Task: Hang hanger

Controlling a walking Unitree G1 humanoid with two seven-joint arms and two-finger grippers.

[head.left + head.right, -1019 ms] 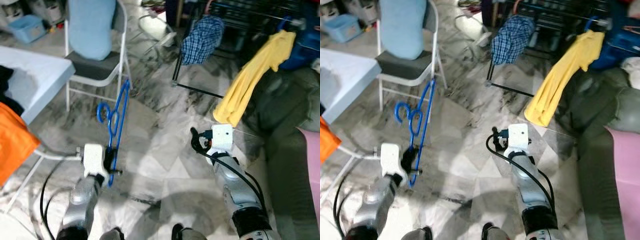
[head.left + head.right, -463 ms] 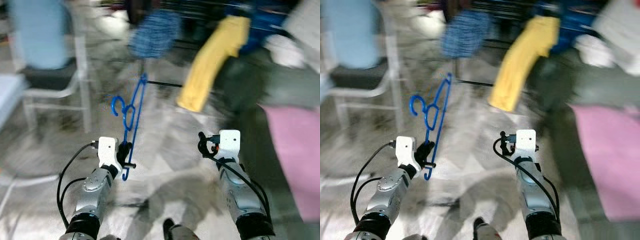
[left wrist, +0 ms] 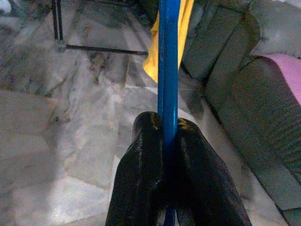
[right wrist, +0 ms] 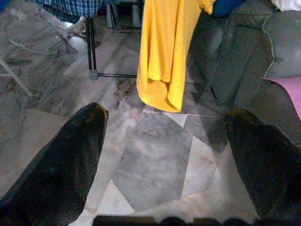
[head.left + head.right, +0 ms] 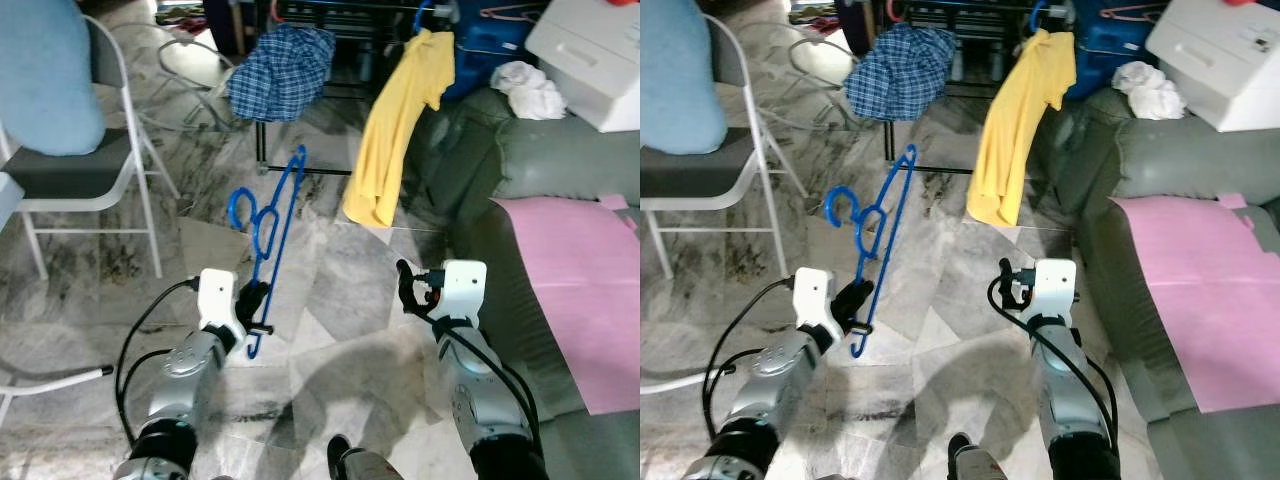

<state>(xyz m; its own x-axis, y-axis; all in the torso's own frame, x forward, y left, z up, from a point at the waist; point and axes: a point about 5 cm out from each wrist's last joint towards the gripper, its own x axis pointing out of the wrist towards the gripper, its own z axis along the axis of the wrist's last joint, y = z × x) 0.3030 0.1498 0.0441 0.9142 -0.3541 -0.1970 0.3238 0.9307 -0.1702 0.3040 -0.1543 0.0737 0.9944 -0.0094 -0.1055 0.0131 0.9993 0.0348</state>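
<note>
1. The left gripper [image 5: 252, 303] is squeezed tight on the bottom end of a blue hanger [image 5: 272, 225]. In the left wrist view the two black fingers [image 3: 141, 179] press on the blue bar from both sides.
2. The blue hanger sticks up and away from the left gripper, out over the marble floor [image 5: 340, 290]. Its hook curls near the middle of its length, on the side toward the folding chair [image 5: 75, 170].
3. The right gripper [image 5: 405, 285] holds nothing. Its two black fingers [image 4: 61, 155] are spread wide apart in the right wrist view, with bare floor between them.
4. The drying rack [image 5: 300, 90] stands on the floor past the tip of the blue hanger.
5. A blue checked shirt [image 5: 280, 72] is draped on the drying rack.
6. A yellow shirt [image 5: 395, 125] hangs on the drying rack too, beside the checked shirt, on the side near the grey sofa [image 5: 540, 160].
7. A pink cloth [image 5: 580, 280] lies on the grey sofa, well apart from the drying rack.
8. The folding chair has a light blue cushion [image 5: 40, 70] leaning on its back. It stands on the other side of the drying rack from the sofa.
</note>
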